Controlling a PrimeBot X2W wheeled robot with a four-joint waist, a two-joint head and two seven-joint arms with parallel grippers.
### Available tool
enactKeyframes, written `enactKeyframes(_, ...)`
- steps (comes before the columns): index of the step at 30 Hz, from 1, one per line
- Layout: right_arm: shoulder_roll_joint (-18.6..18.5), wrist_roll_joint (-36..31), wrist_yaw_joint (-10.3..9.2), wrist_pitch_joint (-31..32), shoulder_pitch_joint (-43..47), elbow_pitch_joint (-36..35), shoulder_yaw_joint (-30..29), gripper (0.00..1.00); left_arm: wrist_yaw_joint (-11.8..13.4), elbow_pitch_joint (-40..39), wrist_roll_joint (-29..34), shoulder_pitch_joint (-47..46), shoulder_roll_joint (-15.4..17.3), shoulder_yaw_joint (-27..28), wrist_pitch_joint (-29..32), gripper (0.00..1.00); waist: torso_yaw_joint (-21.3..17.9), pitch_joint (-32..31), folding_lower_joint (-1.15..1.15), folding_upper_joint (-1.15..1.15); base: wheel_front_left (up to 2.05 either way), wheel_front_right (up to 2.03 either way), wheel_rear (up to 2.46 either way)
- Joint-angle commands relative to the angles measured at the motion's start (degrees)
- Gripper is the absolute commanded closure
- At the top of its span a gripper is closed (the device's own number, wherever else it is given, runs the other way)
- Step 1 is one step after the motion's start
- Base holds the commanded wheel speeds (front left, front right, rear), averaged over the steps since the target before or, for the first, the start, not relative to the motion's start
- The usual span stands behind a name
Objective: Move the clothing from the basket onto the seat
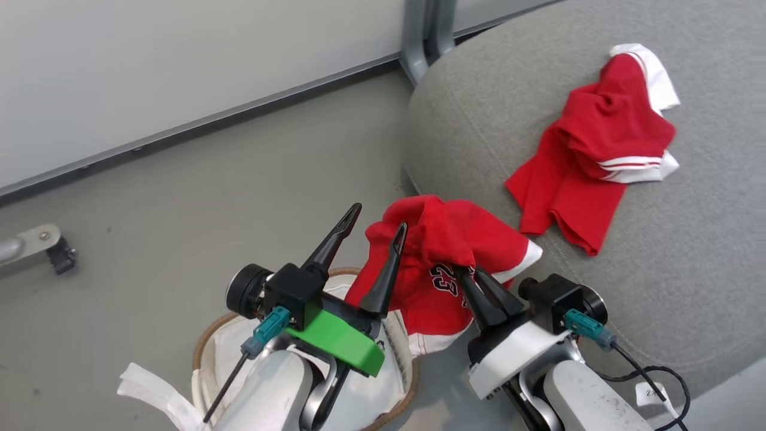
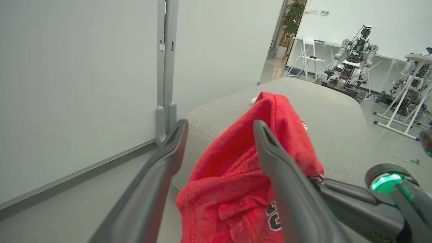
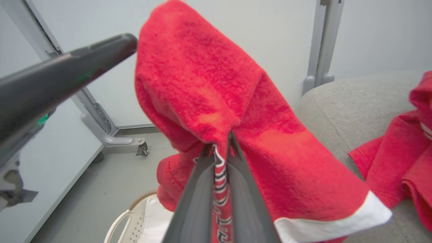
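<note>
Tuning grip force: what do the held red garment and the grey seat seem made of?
The red garment: probably soft, matte knit or terry, given its nubby surface and limp drape from the right tool. The seat: seemingly matte woven upholstery, showing fine grey weave and stitched seams.

The two forearms point(image 1: 269, 389) are pale grey and rounded. The left wrist carries a bright green block point(image 1: 338, 338) under a black housing; the right wrist has a white block point(image 1: 517, 350). Beside each sits a round black camera point(image 1: 245, 290) and a teal plug point(image 1: 586, 328) with a thin black cable point(image 1: 652, 374). The jaws are two long dark fingers point(image 1: 383, 272), narrowing to points. A green light point(image 2: 384, 177) glows on the right wrist.
</note>
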Motion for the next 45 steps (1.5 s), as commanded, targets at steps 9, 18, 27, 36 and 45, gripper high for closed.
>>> enactKeyframes(9, -0.1, 1.1, -0.08, -0.1, 2.0, -2.3, -2.0, 1.0, 0.1, 1.8, 1.0, -1.2, 0.8, 0.4, -0.1, 0.0, -14.3, 2.8, 0.0, 0.0, 0.0, 0.0, 0.0)
enactKeyframes(18, 0.0, -1.7, -0.07, -0.1, -5.1, -5.0, -9.4, 1.0, 0.1, 1.9, 1.6, -2.4, 1.6, 0.3, 0.0, 0.0, -15.9, 5.9, 0.0, 0.0, 0.0, 0.0, 0.0)
enactKeyframes(27, -7.6, -7.4, -0.08, -0.1, -21.6, -8.0, -21.2, 1.0, 0.1, 2.1, 2.0, -4.9, 2.8, -0.8, 0.0, 0.0, -12.4, 11.5, 0.0, 0.0, 0.0, 0.0, 0.0)
enactKeyframes(36, -12.2, -14.1, -0.08, -0.1, -32.7, -3.3, -31.5, 1.0, 0.1, 2.3, 2.5, -8.6, 3.6, -2.0, 0.0, 0.0, -6.8, 18.2, 0.0, 0.0, 0.0, 0.0, 0.0)
enactKeyframes(45, -10.6, -19.1, -0.08, -0.1, -31.3, 6.7, -36.8, 1.0, 0.1, 2.5, 2.9, -10.8, 3.7, -1.9, 0.0, 0.0, -2.5, 23.4, 0.0, 0.0, 0.0, 0.0, 0.0)
